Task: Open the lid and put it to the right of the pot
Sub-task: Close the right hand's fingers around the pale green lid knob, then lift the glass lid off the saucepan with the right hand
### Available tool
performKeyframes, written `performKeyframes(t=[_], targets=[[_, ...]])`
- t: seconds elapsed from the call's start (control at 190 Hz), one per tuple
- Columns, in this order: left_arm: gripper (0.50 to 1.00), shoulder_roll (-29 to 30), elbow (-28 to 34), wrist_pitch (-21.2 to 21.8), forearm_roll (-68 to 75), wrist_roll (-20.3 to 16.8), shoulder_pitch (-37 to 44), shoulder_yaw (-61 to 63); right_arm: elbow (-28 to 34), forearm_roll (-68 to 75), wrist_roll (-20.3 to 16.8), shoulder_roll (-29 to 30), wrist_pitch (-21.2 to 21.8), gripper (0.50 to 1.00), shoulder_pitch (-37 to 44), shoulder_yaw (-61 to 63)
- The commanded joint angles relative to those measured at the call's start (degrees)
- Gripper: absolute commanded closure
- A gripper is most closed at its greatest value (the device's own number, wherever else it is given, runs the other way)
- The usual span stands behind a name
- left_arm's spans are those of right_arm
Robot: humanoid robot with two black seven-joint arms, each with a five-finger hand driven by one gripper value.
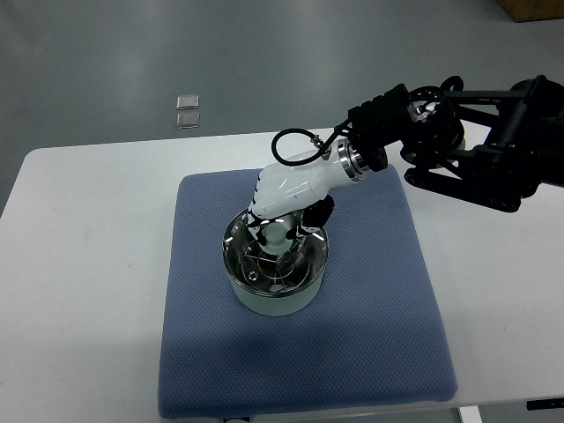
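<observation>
A small pale green pot (275, 298) stands on the blue mat (379, 335), left of its middle. A glass lid with a steel rim (256, 269) rests flat on the pot, with a pale knob (277, 234) at its top. My right hand (284, 231) reaches in from the upper right, its white shell over the pot's far side. Its fingers (310, 226) are curled around the knob. The left arm does not show.
The mat lies on a white table (79, 264). Bare mat stretches to the right of the pot (379, 264). The right arm's black linkage (476, 150) hangs over the table's far right. Two small clear squares (187, 112) lie on the grey floor beyond.
</observation>
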Motion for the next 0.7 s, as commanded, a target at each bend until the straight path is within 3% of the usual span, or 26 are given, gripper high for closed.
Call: performKeyframes(t=[0.0, 0.697], targets=[[0.5, 0.0, 0.0, -0.01, 0.0, 0.01, 0.0, 0.0, -0.06, 0.0, 0.0, 0.0, 0.25, 0.991, 0.2, -0.01], [0.5, 0.0, 0.0, -0.01, 0.0, 0.01, 0.0, 0.0, -0.14, 1.67, 0.0, -0.62, 0.25, 1.0, 2.04, 0.95]])
